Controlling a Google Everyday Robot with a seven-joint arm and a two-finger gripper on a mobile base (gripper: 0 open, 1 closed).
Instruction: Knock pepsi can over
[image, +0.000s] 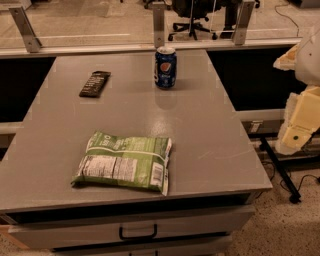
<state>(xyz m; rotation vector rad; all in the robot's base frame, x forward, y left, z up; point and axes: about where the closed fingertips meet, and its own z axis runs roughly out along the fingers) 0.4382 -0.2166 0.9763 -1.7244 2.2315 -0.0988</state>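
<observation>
The pepsi can (165, 68) stands upright at the far middle of the grey table (210, 145). It is dark blue with a round red-white-blue logo and a silver top. My gripper (299, 121) shows as cream-coloured parts at the right edge of the view, off the table's right side and well apart from the can, nearer to me than the can.
A green snack bag (124, 168) lies flat near the table's front. A flat dark bar wrapper (95, 83) lies at the far left. A rail with metal posts (159, 24) runs behind the table. Drawers (137, 231) are under the front edge. Cables lie on the floor at right.
</observation>
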